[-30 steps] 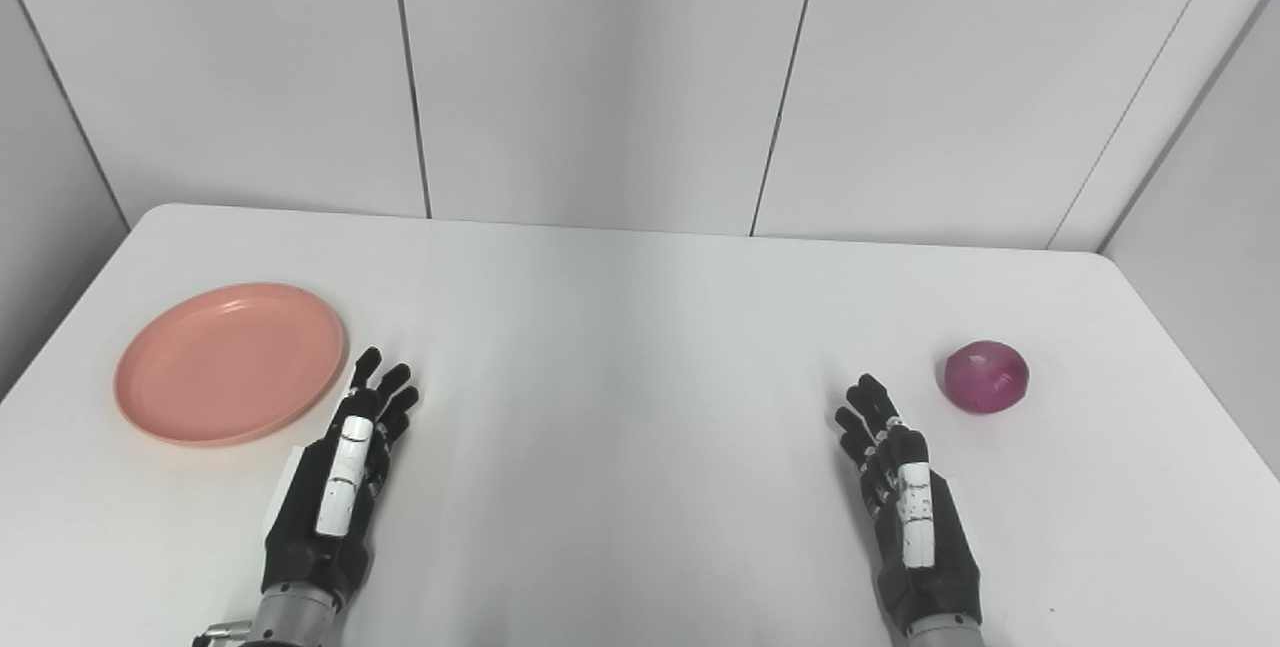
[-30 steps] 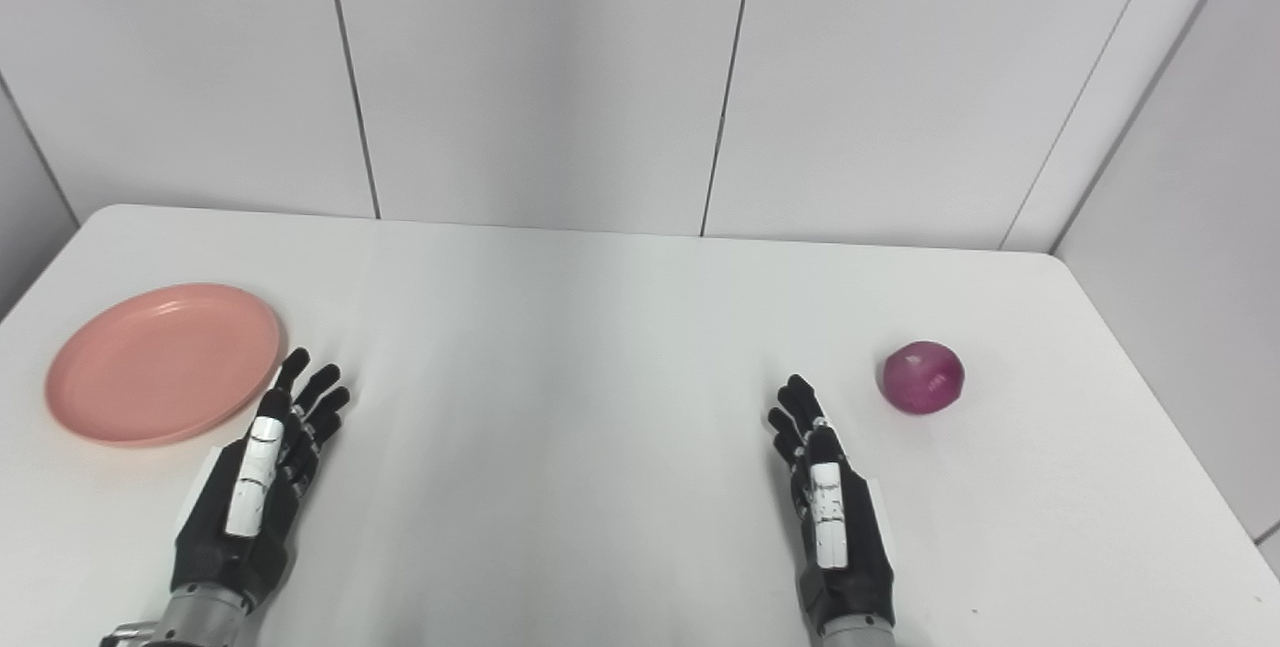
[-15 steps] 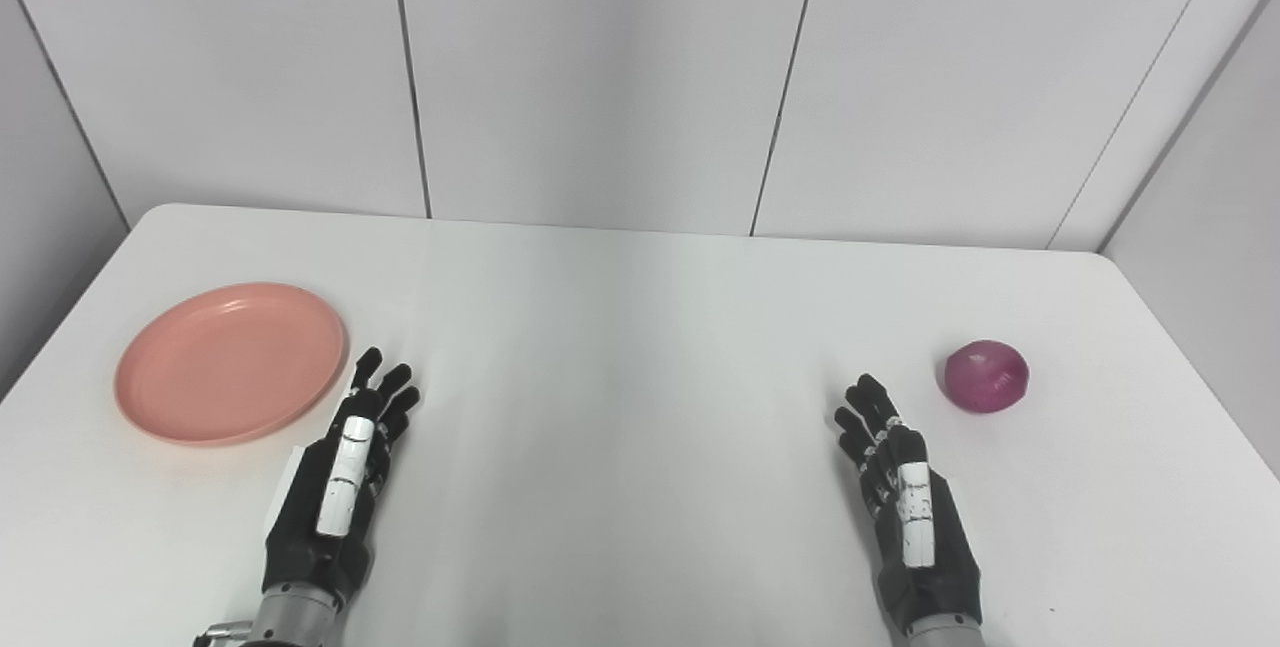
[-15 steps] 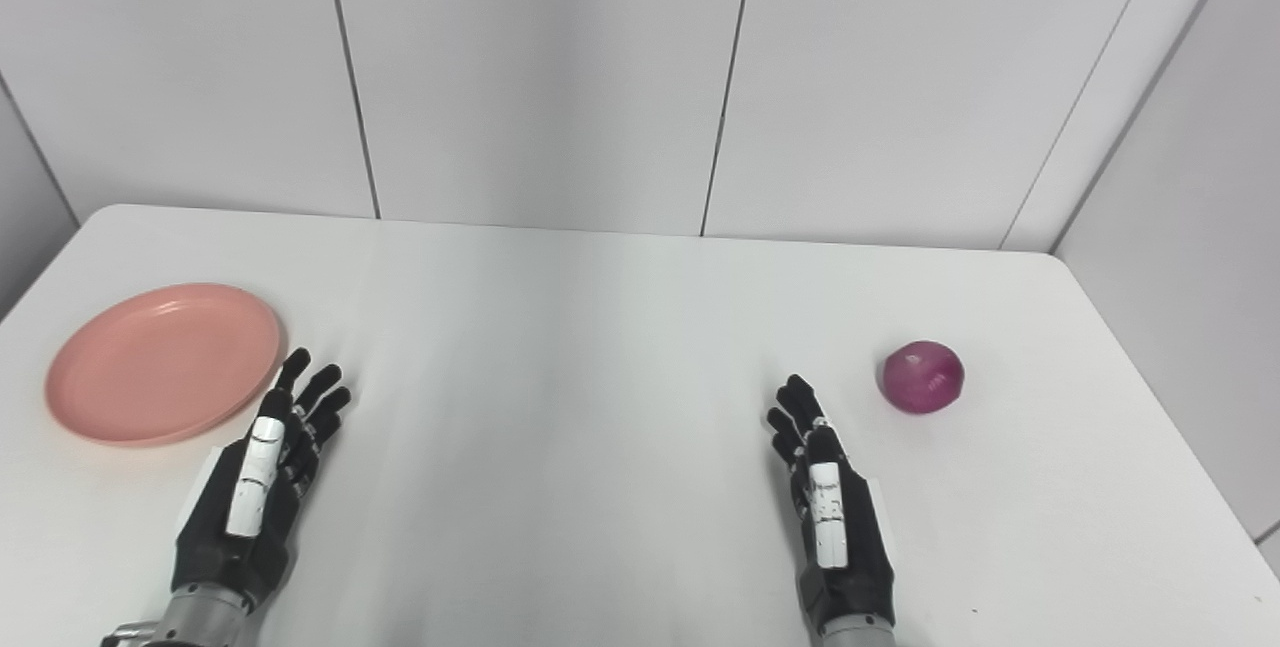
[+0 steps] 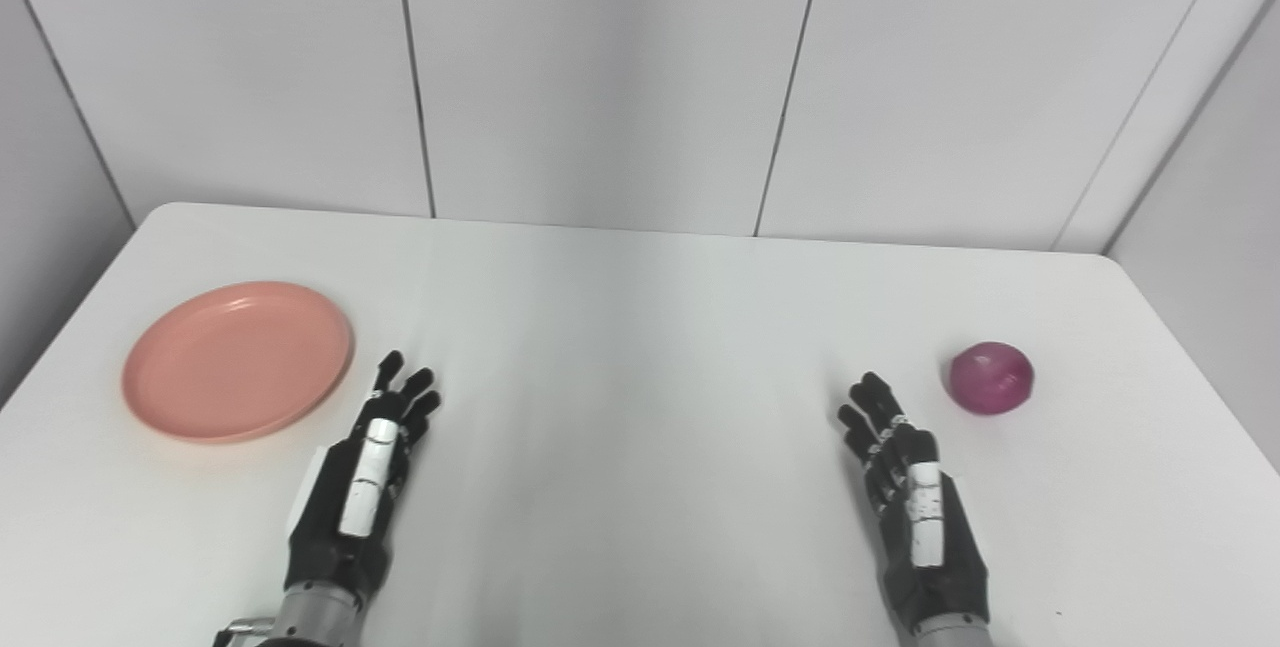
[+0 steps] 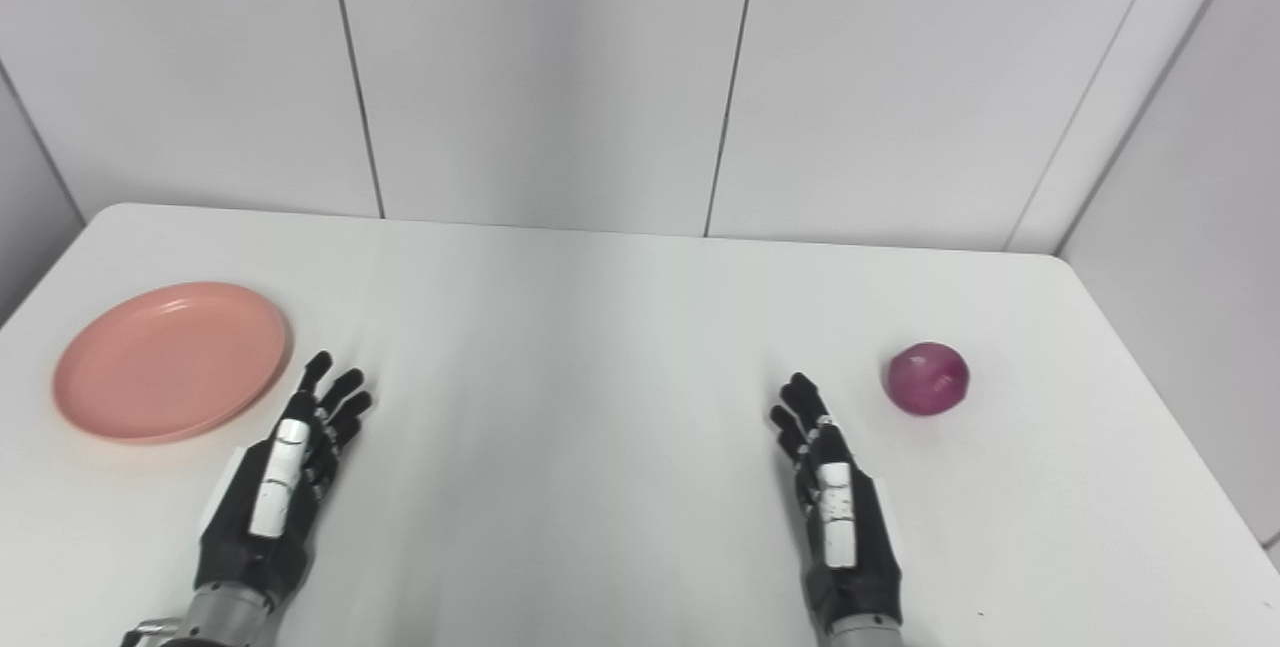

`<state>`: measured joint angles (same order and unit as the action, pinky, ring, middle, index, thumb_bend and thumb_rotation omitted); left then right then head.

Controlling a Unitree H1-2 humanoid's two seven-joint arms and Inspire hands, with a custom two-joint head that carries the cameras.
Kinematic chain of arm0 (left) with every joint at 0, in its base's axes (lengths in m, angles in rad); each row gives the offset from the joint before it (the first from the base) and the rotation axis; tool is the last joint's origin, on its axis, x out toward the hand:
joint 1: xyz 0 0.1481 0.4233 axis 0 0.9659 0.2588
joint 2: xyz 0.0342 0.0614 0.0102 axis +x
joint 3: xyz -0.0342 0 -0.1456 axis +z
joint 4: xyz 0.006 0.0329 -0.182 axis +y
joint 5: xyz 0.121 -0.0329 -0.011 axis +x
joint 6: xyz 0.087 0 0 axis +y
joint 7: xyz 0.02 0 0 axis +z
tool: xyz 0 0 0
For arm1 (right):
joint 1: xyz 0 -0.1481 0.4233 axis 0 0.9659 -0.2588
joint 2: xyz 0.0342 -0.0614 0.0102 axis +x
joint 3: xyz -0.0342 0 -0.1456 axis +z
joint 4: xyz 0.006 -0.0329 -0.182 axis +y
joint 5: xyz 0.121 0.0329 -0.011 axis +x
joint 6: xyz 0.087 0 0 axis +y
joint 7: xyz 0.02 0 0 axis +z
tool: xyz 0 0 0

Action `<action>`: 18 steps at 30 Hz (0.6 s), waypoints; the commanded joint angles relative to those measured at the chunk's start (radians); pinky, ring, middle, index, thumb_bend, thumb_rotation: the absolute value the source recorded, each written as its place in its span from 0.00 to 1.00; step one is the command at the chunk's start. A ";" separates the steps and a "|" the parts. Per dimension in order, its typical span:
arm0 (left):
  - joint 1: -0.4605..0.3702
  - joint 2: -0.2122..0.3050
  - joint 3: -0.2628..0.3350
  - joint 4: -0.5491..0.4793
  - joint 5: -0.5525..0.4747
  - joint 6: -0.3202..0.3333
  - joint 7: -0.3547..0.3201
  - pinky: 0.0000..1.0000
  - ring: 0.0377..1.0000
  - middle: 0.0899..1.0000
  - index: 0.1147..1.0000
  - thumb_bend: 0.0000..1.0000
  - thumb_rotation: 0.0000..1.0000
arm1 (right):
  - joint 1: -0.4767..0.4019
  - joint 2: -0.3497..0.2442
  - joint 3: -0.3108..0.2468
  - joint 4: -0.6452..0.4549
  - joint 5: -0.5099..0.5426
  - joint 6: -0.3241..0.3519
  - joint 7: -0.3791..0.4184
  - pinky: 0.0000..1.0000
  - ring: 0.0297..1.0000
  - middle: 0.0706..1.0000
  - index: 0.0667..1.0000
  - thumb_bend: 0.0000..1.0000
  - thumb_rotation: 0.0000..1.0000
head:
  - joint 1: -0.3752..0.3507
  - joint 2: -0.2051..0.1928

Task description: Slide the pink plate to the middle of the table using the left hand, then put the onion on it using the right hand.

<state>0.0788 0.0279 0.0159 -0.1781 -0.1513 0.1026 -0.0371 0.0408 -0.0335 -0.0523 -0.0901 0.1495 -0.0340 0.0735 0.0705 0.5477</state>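
The pink plate (image 5: 238,360) lies flat on the white table (image 5: 640,327) at its left side. A purple-red onion (image 5: 990,378) rests at the right side. My left hand (image 5: 365,472) lies near the front edge, just right of and below the plate, fingers stretched out and apart, holding nothing and not touching the plate. My right hand (image 5: 915,502) is stretched out the same way, left of and below the onion, a short gap away from it.
Grey wall panels (image 5: 600,77) stand behind the table's far edge. The table's left edge runs close to the plate, and its right edge passes not far beyond the onion.
The whole picture has shifted slightly right, so the camera moved. Beyond that, my left hand has edged a little to the right. Plate, onion and right hand stay put.
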 commanded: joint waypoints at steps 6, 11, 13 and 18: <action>0.063 -0.069 -0.052 0.029 0.049 -0.091 0.046 0.95 0.91 0.91 0.96 0.73 0.82 | 0.028 -0.067 -0.044 0.114 0.063 -0.090 0.057 0.98 0.92 0.93 0.94 0.79 0.99 | 0.127 -0.053; 0.065 -0.087 -0.083 0.047 0.059 -0.112 0.075 0.96 0.91 0.91 0.95 0.72 0.81 | 0.024 -0.094 -0.056 0.149 0.090 -0.108 0.080 1.00 0.93 0.94 0.94 0.77 1.00 | 0.168 -0.072; 0.064 -0.092 -0.094 0.048 0.062 -0.114 0.085 0.96 0.92 0.91 0.96 0.72 0.81 | 0.023 -0.100 -0.062 0.155 0.103 -0.104 0.090 1.00 0.93 0.94 0.95 0.76 1.00 | 0.184 -0.075; 0.062 -0.103 -0.107 0.052 0.072 -0.108 0.103 0.98 0.92 0.92 0.96 0.74 0.82 | 0.018 -0.111 -0.070 0.177 0.128 -0.115 0.110 1.00 0.94 0.95 0.95 0.74 1.00 | 0.204 -0.083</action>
<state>0.0809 -0.0263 -0.0905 -0.1246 -0.0855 0.0060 0.0527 0.0014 -0.1362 -0.1082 -0.0107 0.2673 -0.1042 0.1651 0.2746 0.4633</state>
